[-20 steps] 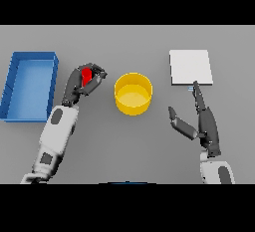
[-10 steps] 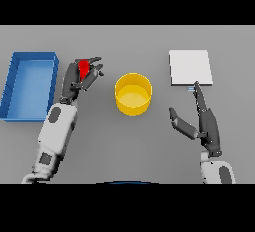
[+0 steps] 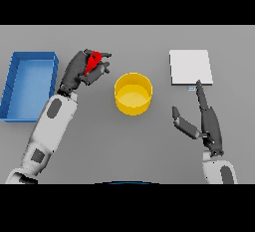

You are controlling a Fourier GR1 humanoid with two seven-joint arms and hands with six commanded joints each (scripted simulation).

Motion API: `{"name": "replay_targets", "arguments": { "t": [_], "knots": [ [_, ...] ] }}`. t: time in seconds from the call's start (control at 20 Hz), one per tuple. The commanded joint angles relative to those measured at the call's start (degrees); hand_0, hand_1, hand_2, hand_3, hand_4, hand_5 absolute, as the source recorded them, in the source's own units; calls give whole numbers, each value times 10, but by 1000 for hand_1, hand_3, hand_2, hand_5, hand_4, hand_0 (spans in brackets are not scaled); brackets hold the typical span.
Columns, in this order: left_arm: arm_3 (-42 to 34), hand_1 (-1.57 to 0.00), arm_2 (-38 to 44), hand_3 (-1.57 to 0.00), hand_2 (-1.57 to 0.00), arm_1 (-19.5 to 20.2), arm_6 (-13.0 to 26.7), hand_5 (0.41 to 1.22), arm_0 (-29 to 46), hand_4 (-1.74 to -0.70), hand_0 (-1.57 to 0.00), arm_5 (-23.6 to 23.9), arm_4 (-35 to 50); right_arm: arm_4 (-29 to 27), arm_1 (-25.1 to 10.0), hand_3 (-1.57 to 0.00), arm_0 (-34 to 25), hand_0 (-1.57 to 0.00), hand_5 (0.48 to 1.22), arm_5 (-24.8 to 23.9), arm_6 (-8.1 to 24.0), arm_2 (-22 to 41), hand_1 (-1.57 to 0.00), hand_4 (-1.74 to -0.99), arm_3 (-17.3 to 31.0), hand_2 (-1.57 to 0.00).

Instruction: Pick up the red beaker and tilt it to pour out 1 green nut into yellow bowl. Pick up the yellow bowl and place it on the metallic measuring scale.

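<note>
1. Head view shows the left hand [image 3: 82, 70] at about ten o'clock from the middle of the grey bench [image 3: 99, 146], its dark fingers and thumb curled round the red beaker [image 3: 92, 62].
2. Only a narrow slice of the red beaker shows between the fingers; it is tipped, its upper end leaning toward one o'clock, on the side of the yellow bowl [image 3: 133, 93].
3. The left arm [image 3: 50, 126] runs from the hand down toward seven o'clock, white and grey, to the lower left edge.
4. At nine o'clock from the left hand, just beside it, lies a blue tray [image 3: 12, 84] with raised walls, reaching the left edge of the view.
5. At four o'clock from the left hand, near but apart from it, the yellow bowl stands upright on the bench around the middle of the view. Nothing lies inside it.
6. The right hand [image 3: 206, 121] is at about four o'clock from the bowl, well apart from it. Its fingers are straight and point toward twelve o'clock, with the thumb spread out toward ten o'clock; it holds nothing.
7. At twelve o'clock from the right hand, its fingertips just short of the near edge, the metallic measuring scale [image 3: 190, 66] lies flat as a pale square plate, at two o'clock from the bowl and apart from it.
</note>
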Motion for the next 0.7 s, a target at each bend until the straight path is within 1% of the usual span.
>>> {"name": "replay_targets", "arguments": {
  "t": [0.0,0.05,0.1,0.2,0.3,0.35,0.45,0.5,0.65],
  "knots": [
    [-1,-1565,-8,-1562,-1565,7,7,1117,-2,-1733,-1564,-5,-7,-2,2,1,2,1,676,2,1,2,1,-1256,-1,1],
    [-1,-1565,-15,-1562,-1565,14,13,1112,-5,-1733,-1564,-9,-12,-1,3,1,2,1,678,3,0,4,1,-1256,-4,1],
    [-1,-1565,-22,-1562,-1565,20,17,1111,-7,-1733,-1564,-12,-16,-1,4,1,0,1,678,3,7,5,1,-1256,-5,1],
    [1,-1566,-35,-1564,-1566,34,29,1114,-14,-1734,-1566,-15,-28,4,6,1,7,1,680,3,3,11,1,-1254,-11,1],
    [12,-1568,-68,-1567,-1568,49,61,1128,-38,-1737,-1568,-16,-72,0,7,1,4,1,683,4,10,9,1,-1254,-13,1],
    [11,-1568,-89,-1567,-1568,61,72,1131,-47,-1738,-1568,-18,-98,-1,7,1,8,1,685,7,11,11,1,-1252,-19,1],
    [11,-1569,-136,-1569,-1569,73,93,1132,-65,-1739,-1569,-31,-145,-3,11,1,0,1,689,7,23,10,1,-1255,-18,1],
    [15,-1570,-157,-1569,-1570,78,98,1127,-77,-1739,-1570,-36,-167,-1,12,1,3,1,690,6,23,12,1,-1256,-16,1],
    [27,-1570,-207,-1570,-1570,97,112,1173,-106,-1740,-1570,-51,-224,-4,7,1,18,1,700,10,7,11,1,-1270,-24,1]
  ]
}}
